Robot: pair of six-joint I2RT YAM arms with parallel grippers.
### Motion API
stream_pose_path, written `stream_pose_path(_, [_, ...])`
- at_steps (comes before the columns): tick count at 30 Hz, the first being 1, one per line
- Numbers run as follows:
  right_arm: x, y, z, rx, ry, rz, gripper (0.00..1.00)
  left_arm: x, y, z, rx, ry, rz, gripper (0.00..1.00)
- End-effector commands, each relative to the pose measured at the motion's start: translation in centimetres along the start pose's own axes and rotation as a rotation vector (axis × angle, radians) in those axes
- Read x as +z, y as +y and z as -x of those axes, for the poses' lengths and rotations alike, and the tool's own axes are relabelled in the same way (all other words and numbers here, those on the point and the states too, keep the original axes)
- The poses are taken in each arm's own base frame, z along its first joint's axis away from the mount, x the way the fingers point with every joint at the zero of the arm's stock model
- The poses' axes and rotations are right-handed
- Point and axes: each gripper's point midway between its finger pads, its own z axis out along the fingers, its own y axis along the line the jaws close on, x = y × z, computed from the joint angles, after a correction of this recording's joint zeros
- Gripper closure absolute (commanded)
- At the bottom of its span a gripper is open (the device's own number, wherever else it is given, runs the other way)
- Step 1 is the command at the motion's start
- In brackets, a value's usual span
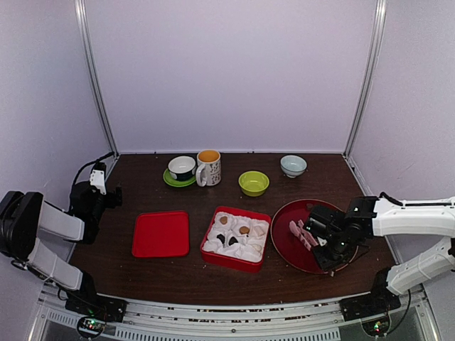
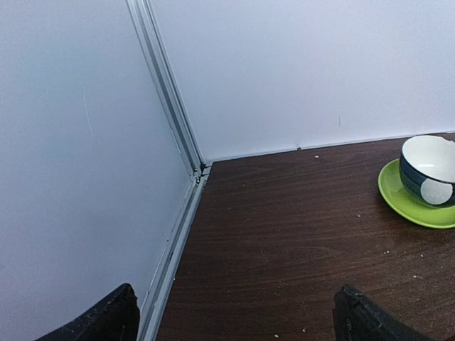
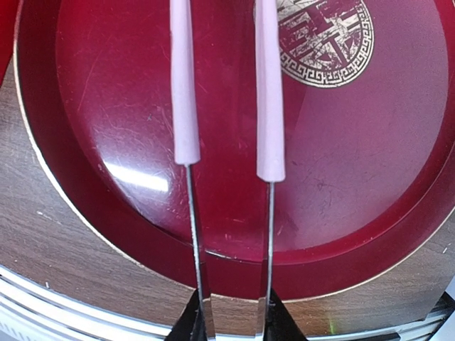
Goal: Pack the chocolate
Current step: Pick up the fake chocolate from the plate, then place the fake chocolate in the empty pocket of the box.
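Observation:
The chocolate (image 1: pixel 244 229) shows as a few tiny tan and dark sweets in white paper cups inside the red box (image 1: pixel 231 261) at the table's middle. My right gripper (image 1: pixel 321 236) is over the dark red plate (image 1: pixel 284 213), right of the box. It is shut on the pink-tipped metal tongs (image 1: pixel 301 234). In the right wrist view the tongs (image 3: pixel 186 106) reach out over the plate (image 3: pixel 106 85) from my gripper (image 3: pixel 231 323), and nothing is between their tips. My left gripper (image 1: pixel 106 187) is open and empty at the far left; it also shows in the left wrist view (image 2: pixel 234 328).
A flat red lid (image 1: pixel 161 234) lies left of the box. At the back stand a cup on a green saucer (image 1: pixel 182 169), a mug (image 1: pixel 208 168), a green bowl (image 1: pixel 254 182) and a pale blue bowl (image 1: pixel 293 165). The cup and saucer (image 2: pixel 426 177) lie ahead-right of my left gripper.

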Motion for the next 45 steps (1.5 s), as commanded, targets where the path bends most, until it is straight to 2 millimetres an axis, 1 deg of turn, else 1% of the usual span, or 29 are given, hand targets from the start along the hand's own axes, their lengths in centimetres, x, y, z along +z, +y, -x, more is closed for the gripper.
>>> stream_pose_path(1, [-1.5, -0.1, 1.3, 0.013, -0.057, 0.005, 0.77, 0.2, 0.6, 1.6, -0.014, -0.06, 0.015, 0.02])
stream_pose_path(8, [-3.3, -0.4, 2.2, 0.017, -0.113, 0.012, 0.8, 0.2, 0.6, 1.6, -0.015, -0.062, 0.015, 0.02])
stream_pose_path(10, [-3.9, -0.2, 2.4, 0.01, -0.129, 0.033, 0.81, 0.2, 0.5, 1.6, -0.014, -0.061, 0.012, 0.02])
stream_pose_path(12, [-4.8, 0.2, 2.6, 0.002, -0.154, 0.066, 0.84, 0.2, 0.5, 1.6, -0.014, -0.06, 0.015, 0.02])
stream_pose_path(17, [-8.4, 1.8, 3.5, -0.032, -0.26, 0.2, 0.84, 0.2, 0.5, 1.6, -0.014, -0.061, 0.014, 0.02])
stream_pose_path(19, [-9.7, 2.5, 3.5, -0.053, -0.29, 0.256, 0.84, 0.2, 0.5, 1.6, -0.014, -0.061, 0.013, 0.02])
stream_pose_path(22, [-11.5, 4.2, 3.2, -0.103, -0.329, 0.358, 0.83, 0.2, 0.5, 1.6, -0.014, -0.06, 0.014, 0.02])
stream_pose_path(26, [-13.3, 6.4, 2.4, -0.185, -0.352, 0.462, 0.82, 0.2, 0.6, 1.6, -0.014, -0.061, 0.015, 0.02])
stream_pose_path(30, [-13.3, 8.0, 1.4, -0.26, -0.314, 0.492, 0.82, 0.2, 0.5, 1.6, -0.014, -0.06, 0.014, 0.02])
stream_pose_path(36, [-12.2, 10.6, 0.1, -0.365, -0.246, 0.509, 0.82, 0.2, 0.5, 1.6, -0.014, -0.06, 0.013, 0.02])
stream_pose_path(41, [-10.5, 11.4, -0.6, -0.417, -0.184, 0.479, 0.83, 0.2, 0.6, 1.6, -0.014, -0.062, 0.015, 0.02])
stream_pose_path(45, [-9.8, 11.9, -0.3, -0.449, -0.164, 0.449, 0.83, 0.2, 0.5, 1.6, -0.014, -0.061, 0.014, 0.02])
